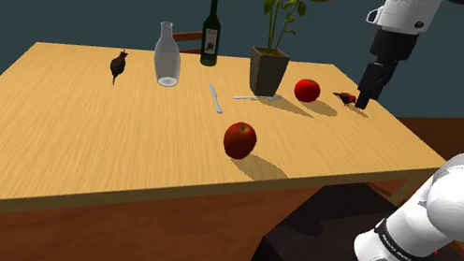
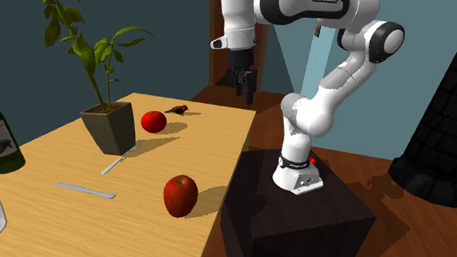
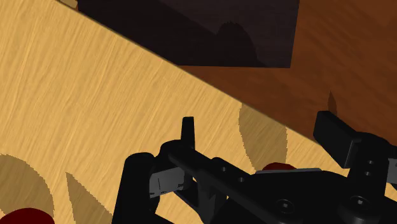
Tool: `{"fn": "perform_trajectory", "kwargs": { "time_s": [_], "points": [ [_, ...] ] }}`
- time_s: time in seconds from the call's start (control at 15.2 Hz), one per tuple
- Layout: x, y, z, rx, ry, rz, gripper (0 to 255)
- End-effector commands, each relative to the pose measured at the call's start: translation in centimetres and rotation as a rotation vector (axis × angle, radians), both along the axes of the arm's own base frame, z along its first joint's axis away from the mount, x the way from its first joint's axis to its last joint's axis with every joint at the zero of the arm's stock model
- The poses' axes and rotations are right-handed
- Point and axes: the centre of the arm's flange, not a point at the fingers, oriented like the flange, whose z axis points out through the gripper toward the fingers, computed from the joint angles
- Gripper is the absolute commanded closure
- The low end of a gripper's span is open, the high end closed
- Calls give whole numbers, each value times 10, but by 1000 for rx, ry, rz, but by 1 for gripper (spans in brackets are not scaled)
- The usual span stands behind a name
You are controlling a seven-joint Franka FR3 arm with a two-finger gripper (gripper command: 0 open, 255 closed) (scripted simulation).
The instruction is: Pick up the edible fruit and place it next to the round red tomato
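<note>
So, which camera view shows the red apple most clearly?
The second exterior view: the apple stands closest to the camera, whole and unobstructed. The shoulder view also shows the apple whole, but farther away. In the wrist view, a dark red patch at the edge cannot be identified.

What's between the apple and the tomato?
Nothing: only bare table between the apple and tomato, plain in the shoulder view.
</note>
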Motion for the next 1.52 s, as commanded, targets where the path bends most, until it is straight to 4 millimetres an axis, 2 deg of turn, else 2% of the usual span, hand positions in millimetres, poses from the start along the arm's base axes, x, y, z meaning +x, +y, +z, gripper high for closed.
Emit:
{"fn": "perform_trajectory", "kwargs": {
  "time_s": [0.0, 0.73, 1.45],
  "points": [
    [0, 0, 0, 0, 0, 0, 0],
    [69, 89, -66, -35, -180, -34, 0],
    [152, 174, -121, -70, -361, -67, 0]
  ]
}}
